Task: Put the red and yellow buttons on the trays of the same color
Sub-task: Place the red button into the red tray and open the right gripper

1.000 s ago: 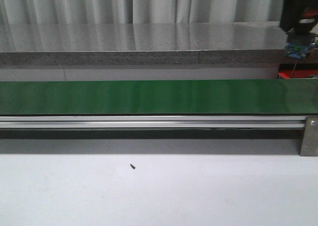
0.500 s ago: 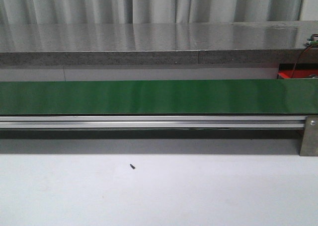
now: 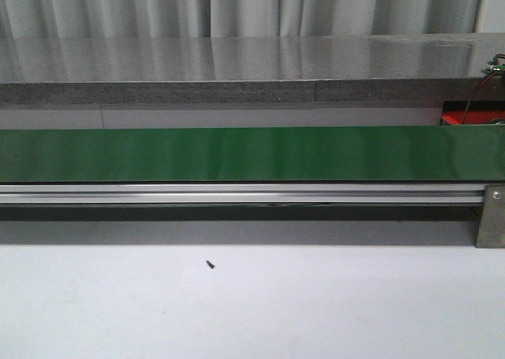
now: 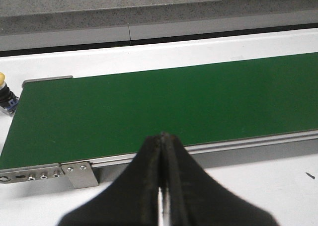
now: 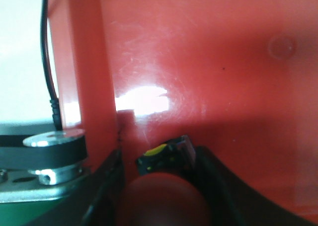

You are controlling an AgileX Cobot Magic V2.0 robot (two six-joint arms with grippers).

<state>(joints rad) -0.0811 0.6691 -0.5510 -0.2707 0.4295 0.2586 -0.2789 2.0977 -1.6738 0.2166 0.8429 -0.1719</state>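
Observation:
In the right wrist view my right gripper (image 5: pixel 159 159) holds a red button (image 5: pixel 164 198) between its fingers, low over the floor of the red tray (image 5: pixel 223 62). The button's dark body with a yellow label points at the tray floor. A corner of the red tray shows at the far right of the front view (image 3: pixel 461 116). In the left wrist view my left gripper (image 4: pixel 162 136) is shut and empty, above the near rail of the green conveyor belt (image 4: pixel 164 107). A yellow-capped button (image 4: pixel 4 89) stands just off the belt's end. No yellow tray is in view.
The green belt (image 3: pixel 252 154) spans the front view, with a grey stone ledge (image 3: pixel 237 91) behind it. A metal roller (image 5: pixel 52 146) and a black cable (image 5: pixel 47 62) sit beside the red tray's wall. A small black speck (image 3: pixel 210 263) lies on the white table.
Earlier my right arm hung at the top right of the front view with a button. It has since moved right, out of that view. The belt looks unchanged.

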